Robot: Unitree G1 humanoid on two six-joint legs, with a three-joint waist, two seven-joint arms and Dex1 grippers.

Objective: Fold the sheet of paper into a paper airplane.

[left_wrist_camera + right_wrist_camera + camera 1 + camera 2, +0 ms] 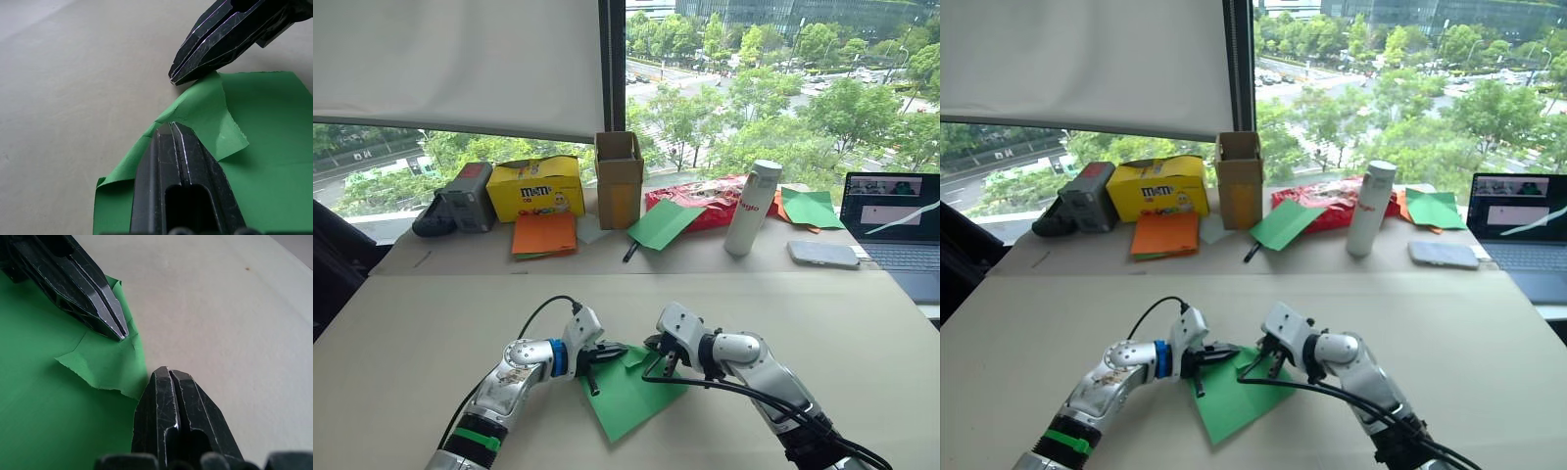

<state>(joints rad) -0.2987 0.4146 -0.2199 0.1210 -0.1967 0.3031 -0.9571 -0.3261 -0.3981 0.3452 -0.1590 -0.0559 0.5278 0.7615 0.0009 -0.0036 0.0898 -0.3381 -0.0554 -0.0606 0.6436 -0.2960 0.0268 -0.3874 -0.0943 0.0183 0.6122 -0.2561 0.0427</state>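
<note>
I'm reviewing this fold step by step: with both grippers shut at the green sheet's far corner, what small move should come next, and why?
Probably press the small turned-over flap flat. The sheet of paper lies on the table with its far corner folded over but standing up loosely. The left gripper and right gripper are both shut with their tips at that flap, so a short downward stroke should set the crease.

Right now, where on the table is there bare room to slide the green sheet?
Bare tabletop lies left of the left gripper, and more lies right of the right gripper. The green sheet sits between them. The far edge is crowded: M&M's box, orange paper, bottle, phone.
</note>
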